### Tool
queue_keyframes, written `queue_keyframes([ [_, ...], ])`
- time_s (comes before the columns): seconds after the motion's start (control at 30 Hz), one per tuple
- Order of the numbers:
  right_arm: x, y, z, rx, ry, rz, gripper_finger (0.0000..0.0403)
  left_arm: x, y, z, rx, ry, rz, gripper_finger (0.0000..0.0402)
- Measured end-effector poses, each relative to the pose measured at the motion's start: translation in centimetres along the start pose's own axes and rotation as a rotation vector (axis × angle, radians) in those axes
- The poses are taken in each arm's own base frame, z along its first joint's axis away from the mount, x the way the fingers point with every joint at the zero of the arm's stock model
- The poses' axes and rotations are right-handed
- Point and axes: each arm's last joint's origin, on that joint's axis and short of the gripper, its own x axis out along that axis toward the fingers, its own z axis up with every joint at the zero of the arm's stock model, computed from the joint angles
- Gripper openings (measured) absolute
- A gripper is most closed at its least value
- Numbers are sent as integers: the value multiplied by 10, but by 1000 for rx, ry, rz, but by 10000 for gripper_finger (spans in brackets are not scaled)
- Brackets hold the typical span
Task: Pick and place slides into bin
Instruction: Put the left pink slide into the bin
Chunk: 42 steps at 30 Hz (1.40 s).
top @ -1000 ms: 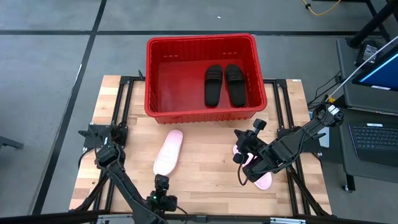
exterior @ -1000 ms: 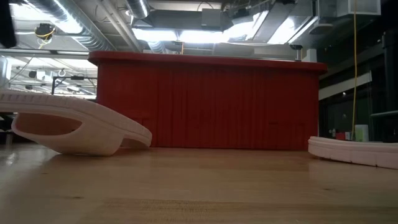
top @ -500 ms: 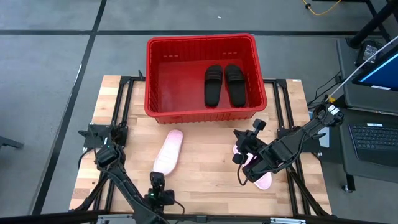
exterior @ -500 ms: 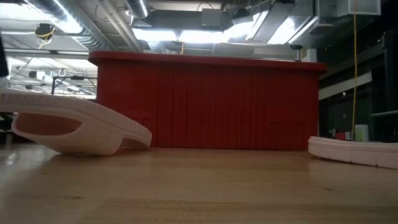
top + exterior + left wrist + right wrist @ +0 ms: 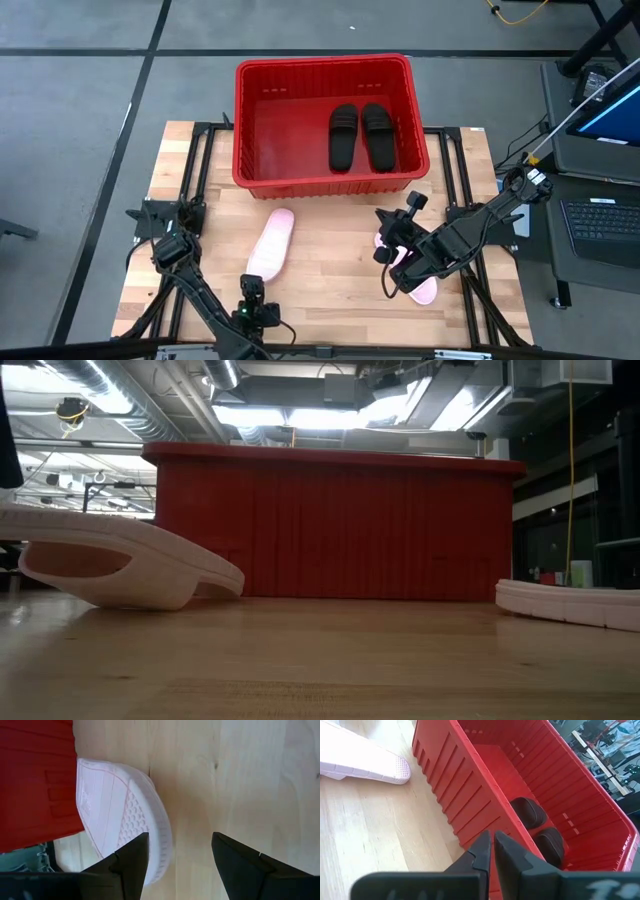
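Pale pink slide [image 5: 270, 245], sole up, ribbed red bin [image 5: 325, 120]

Large rectangular bright red plastic bin [image 5: 250, 150], ribbed sides, rolled rim: upper centre of the high view. Two black ribbed-strap slides [image 5: 361, 136] lie side by side in its right half, soles down. One pale pink slide [image 5: 271, 244] lies sole up on the wood, below the bin, left of centre. Second pale pink slide [image 5: 427, 290] lower right, largely covered by the arm.
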Motion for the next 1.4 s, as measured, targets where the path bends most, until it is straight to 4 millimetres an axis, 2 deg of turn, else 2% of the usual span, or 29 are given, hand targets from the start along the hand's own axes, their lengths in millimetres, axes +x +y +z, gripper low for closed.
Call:
queue_keyframes([
  [0.1, 0, 1, 1, 8, -3, 3, 26, -5, 6, 1, -12, -8, -15, 210],
  [0.27, 0, 1, 1, 20, -8, 7, 26, -20, 29, 3, -100, -71, -38, 210],
  [0.47, 0, 2, 2, 25, -11, 10, 26, -17, 47, -18, -220, -15, -39, 210],
  [0.57, 0, 2, 2, 24, -11, 10, 26, -16, 53, -25, -228, 16, -43, 210],
  [0.83, 0, 2, 2, 27, -11, 11, 26, -16, 53, -23, -12, 4, -46, 210],
  [1.17, 0, 2, 2, 28, -11, 11, 26, -16, 52, -23, 97, -16, -36, 210],
  [1.4, 0, 2, 2, 48, -10, 10, 26, -22, 43, -28, 161, -50, -85, 210],
])
